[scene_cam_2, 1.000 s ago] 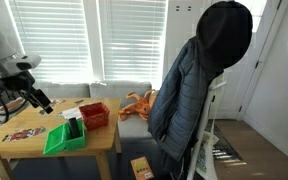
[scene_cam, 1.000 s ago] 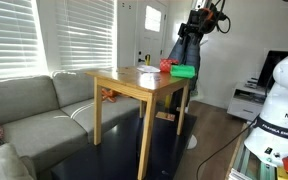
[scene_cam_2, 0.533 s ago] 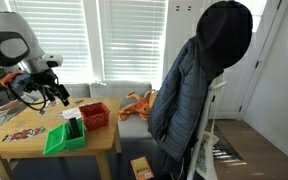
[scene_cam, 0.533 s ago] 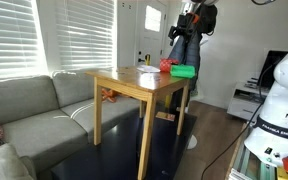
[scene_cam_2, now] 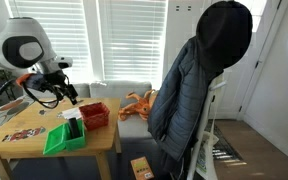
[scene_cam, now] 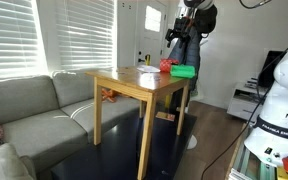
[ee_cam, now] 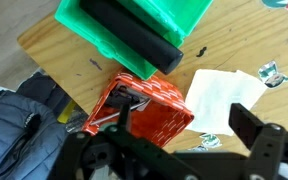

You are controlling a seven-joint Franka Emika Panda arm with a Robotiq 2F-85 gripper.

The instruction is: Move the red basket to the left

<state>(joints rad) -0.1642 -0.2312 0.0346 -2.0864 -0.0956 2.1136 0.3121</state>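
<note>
Open and holding nothing, the hand (scene_cam_2: 68, 96) hovered above the red basket (scene_cam_2: 94, 115), a little off its centre in an exterior view. The red basket stood on the table (scene_cam_2: 14, 146) close to an edge. An open green box (scene_cam_2: 60, 136) lay just beside the basket, and a white paper (ee_cam: 224, 94) lay on another side of it. In the wrist view the red basket (ee_cam: 150, 112) lay diagonally, mostly below the gap between the jaws. I judged that the coming move was mainly a descent, with a small turn of the hand to match the basket's sides.
</note>
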